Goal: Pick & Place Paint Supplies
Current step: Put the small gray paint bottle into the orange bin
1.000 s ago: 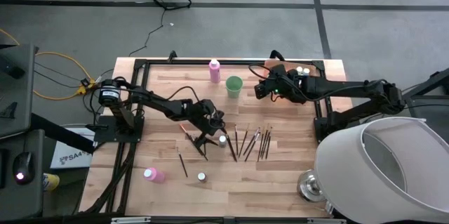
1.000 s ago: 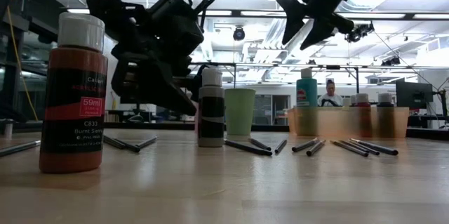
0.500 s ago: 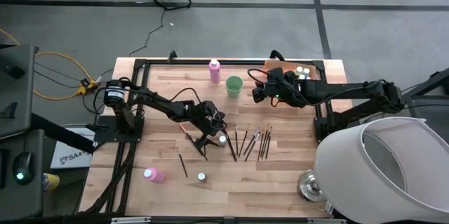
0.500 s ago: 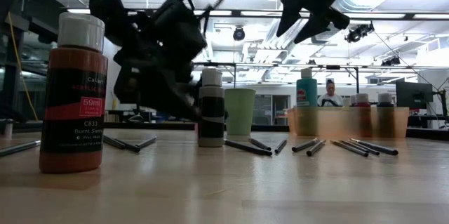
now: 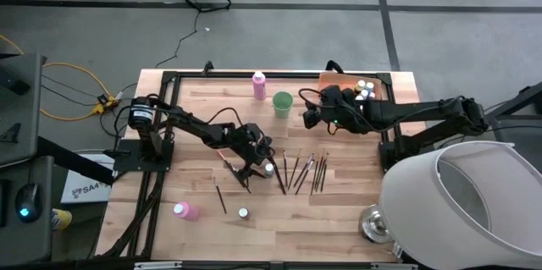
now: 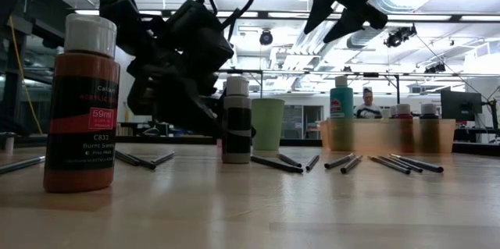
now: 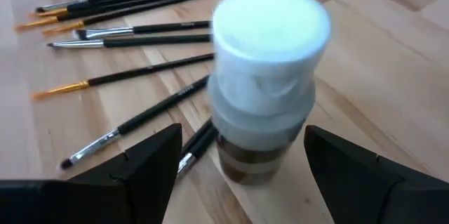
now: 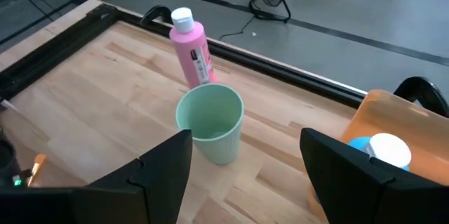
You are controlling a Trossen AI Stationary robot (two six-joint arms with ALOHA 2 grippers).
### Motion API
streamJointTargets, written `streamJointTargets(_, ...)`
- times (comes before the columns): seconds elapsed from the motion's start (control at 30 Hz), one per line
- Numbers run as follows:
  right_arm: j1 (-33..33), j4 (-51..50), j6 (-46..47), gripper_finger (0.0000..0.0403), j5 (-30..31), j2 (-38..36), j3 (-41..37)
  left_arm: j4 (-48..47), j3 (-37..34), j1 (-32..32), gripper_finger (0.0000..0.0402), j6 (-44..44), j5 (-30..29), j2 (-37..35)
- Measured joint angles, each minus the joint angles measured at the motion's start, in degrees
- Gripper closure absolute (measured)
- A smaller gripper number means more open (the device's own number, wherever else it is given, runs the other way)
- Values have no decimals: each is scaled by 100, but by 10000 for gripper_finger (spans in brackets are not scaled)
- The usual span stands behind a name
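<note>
The left gripper [image 7: 238, 168] stands wide open astride a small white-capped paint bottle [image 7: 265, 83] mid-desk beside the brushes [image 5: 303, 171], ready to close, while the right gripper [image 8: 242, 175], open and empty, hovers near the green cup [image 8: 210, 122] by the far edge.

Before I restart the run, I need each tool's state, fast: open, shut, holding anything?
Left tool: open, straddling a white-capped paint bottle, not gripping.
Right tool: open, empty, high and to the right of the light green cup.
</note>
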Motion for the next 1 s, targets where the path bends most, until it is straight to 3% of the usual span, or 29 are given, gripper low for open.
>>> streamJointTargets(0.6,57,224,22,144,75,0,0,150,2,-150,110,-4,-358,29)
streamJointTargets(1.0,57,290,29,144,51,0,0,363,5,-150,200,-374,-317,367)
